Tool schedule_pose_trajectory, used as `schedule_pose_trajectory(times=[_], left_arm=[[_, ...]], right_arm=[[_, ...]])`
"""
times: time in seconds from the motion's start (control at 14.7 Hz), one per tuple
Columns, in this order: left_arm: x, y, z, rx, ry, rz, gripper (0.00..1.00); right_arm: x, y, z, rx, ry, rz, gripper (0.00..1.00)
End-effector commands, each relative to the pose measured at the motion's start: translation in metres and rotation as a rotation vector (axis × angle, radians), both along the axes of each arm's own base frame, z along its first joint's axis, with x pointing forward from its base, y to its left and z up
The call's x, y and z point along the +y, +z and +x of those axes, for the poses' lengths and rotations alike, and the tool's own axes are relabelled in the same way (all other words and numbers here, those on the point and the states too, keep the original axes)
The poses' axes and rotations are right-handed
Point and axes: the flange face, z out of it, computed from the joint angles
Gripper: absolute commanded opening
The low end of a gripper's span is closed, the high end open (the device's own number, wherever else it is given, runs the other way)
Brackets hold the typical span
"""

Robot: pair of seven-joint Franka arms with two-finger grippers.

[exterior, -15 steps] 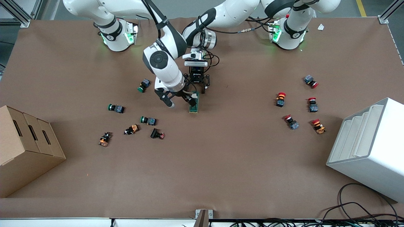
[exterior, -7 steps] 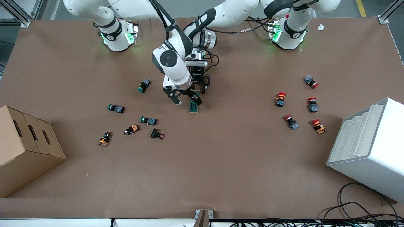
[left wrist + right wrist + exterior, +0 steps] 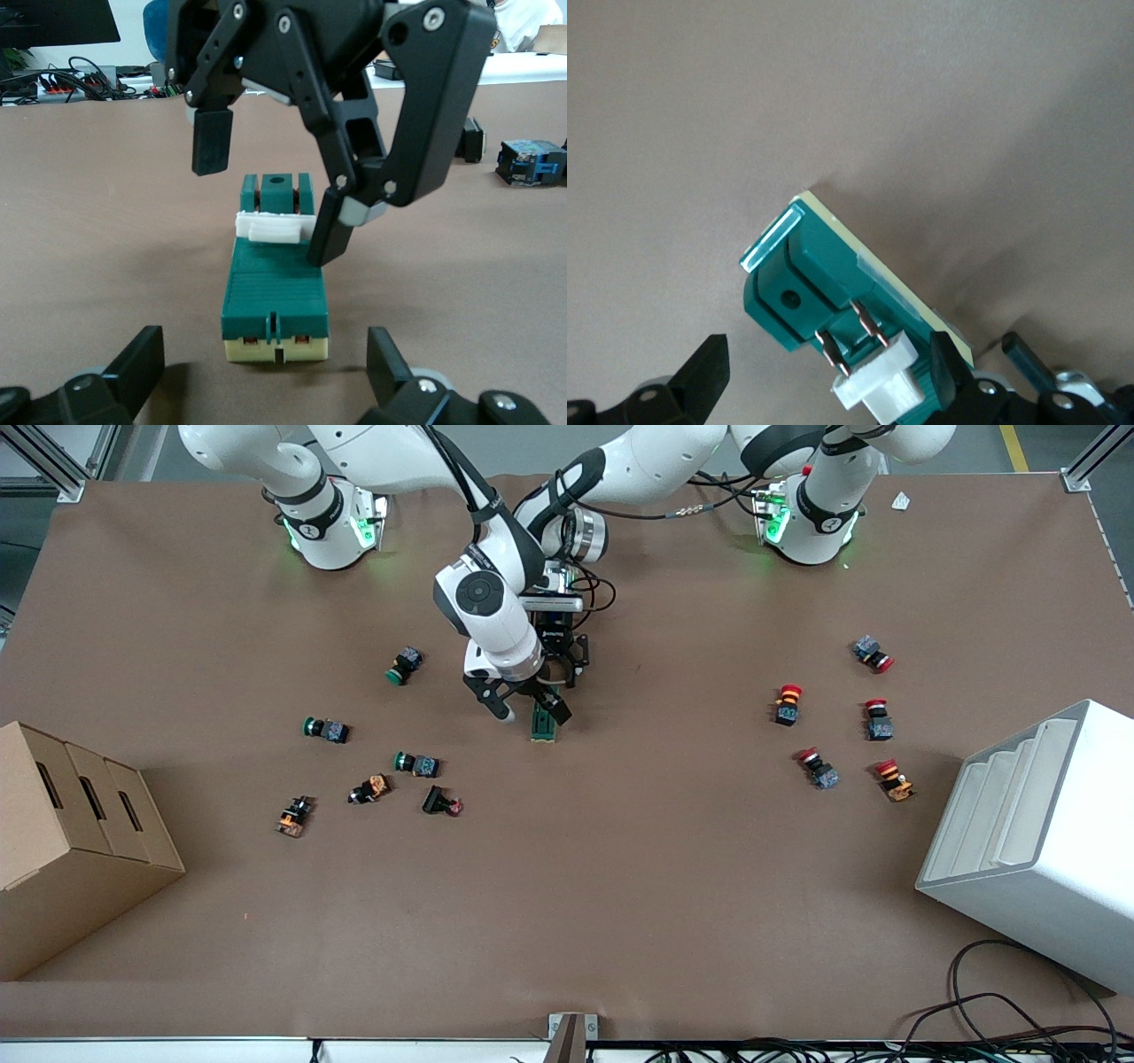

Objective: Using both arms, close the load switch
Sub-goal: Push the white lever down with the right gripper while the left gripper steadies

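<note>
Load switch (image 3: 543, 724) lies flat on the bare brown table (image 3: 620, 886) about midway between the two arm bases, its long green body pointing toward the front camera and the white lever (image 3: 273, 227) sitting across the top near one end. Right gripper (image 3: 528, 708) is down over it with its fingers spread wide: in the left wrist view one finger (image 3: 331, 235) stands right beside the lever, seemingly touching it, while the other (image 3: 212, 142) hangs clear above the table, so nothing is clamped. Left gripper (image 3: 559, 676) sits low at the end of the switch nearer the bases, its fingers (image 3: 390, 365) also wide and straddling the cream end without pinching it, as far as that close view lets me judge. That is the main risk: the block is loose, so a sideways push on the lever would likely slide or spin the whole switch across the smooth table rather than throw the lever, unless the left fingers close on the body first. A push delivered by a single fingertip could also slip off the small lever and skate over the ribbed top. The two grippers are crowded close together, and a small misjudged move could knock one against the other. Green and red push buttons (image 3: 416, 763) lie well apart and pose no hazard.
</note>
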Motion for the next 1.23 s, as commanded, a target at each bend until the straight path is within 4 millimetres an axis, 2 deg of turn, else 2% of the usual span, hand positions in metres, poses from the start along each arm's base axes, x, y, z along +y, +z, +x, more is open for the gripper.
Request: schedule_pose_trajectory(times=[0.0, 0.34, 0.55, 0.68, 0.89, 1.16], left_arm=[[0.011, -0.026, 0.003, 0.02, 0.015, 0.035, 1.0], [0.012, -0.027, 0.003, 0.02, 0.014, 0.037, 1.0], [0.009, -0.027, 0.005, 0.022, 0.022, 0.034, 1.0], [0.01, -0.028, 0.006, 0.019, 0.019, 0.04, 1.0], [0.009, -0.025, 0.007, 0.02, 0.029, 0.038, 1.0], [0.01, -0.027, 0.007, 0.022, 0.028, 0.04, 1.0]], right_arm=[[0.006, -0.001, -0.005, -0.021, -0.028, 0.027, 1.0], [0.012, 0.006, -0.001, -0.038, -0.038, 0.047, 1.0], [0.012, 0.018, 0.016, -0.059, -0.047, 0.066, 1.0], [0.002, 0.025, 0.034, -0.071, -0.07, 0.074, 1.0], [-0.001, 0.034, 0.049, -0.073, -0.077, 0.079, 1.0], [-0.006, 0.035, 0.068, -0.067, -0.077, 0.072, 1.0]])
